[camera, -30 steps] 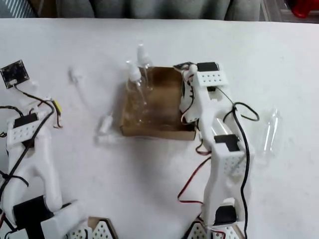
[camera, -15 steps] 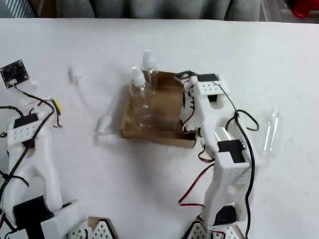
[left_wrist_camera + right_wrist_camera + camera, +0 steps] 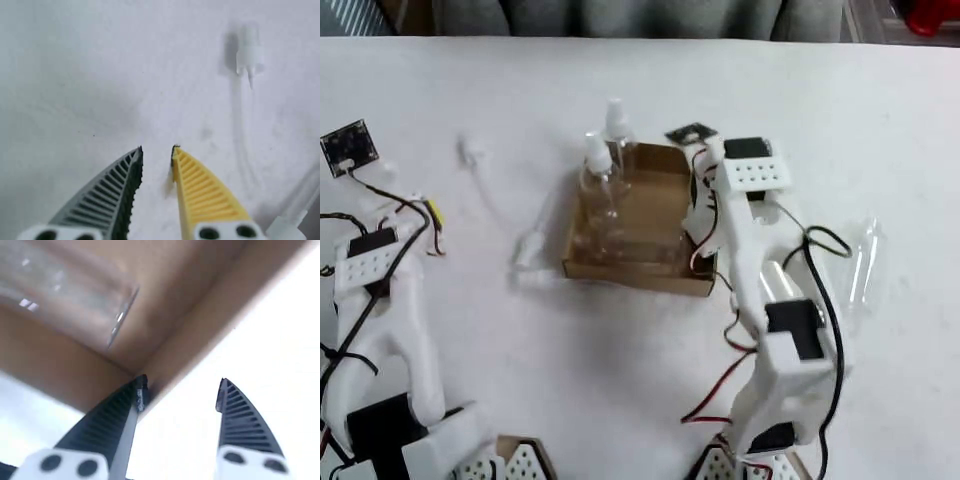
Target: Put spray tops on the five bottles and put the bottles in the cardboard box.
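From the high view, two capped bottles stood in the cardboard box. Loose spray tops and a bare bottle lay on the surface, so some of the work seemingly remained. In the left wrist view, the left end effector was barely parted and empty. In the right wrist view, the right end effector gaped wide and empty at the box's corner.

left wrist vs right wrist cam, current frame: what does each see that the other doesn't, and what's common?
Left wrist: the left gripper, grey and yellow fingers slightly apart, with a loose white plastic spray top and its thin tube lying on the white table ahead of it.
Right wrist: the right gripper, dark fingers open, at a corner of the brown cardboard box, with a clear plastic bottle inside it.
Both: the white table.
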Controlling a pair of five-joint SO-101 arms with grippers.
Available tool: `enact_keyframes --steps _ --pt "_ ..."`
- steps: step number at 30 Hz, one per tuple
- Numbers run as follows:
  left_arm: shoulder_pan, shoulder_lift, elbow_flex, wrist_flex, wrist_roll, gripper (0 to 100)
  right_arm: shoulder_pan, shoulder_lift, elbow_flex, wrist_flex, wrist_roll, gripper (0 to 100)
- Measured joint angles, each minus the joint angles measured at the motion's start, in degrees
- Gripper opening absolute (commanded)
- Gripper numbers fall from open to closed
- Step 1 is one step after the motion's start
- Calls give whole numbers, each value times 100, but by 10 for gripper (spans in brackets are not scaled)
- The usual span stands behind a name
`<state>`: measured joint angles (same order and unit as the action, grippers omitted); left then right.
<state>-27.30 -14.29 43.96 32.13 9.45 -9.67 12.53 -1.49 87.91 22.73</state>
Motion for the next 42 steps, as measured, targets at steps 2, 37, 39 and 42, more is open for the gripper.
enact_keyframes --steps 2,37,39,42 --pt "0 0 0 0 0 106 0 -360 0 158 0 191" --pt "0 0 0 0 0 106 -1380 -18 44 -563 4703 191" --pt "0 0 0 0 0 106 -1380 105 44 -668 4703 191" --pt "0 0 0 0 0 106 -1380 281 44 -800 4703 191"
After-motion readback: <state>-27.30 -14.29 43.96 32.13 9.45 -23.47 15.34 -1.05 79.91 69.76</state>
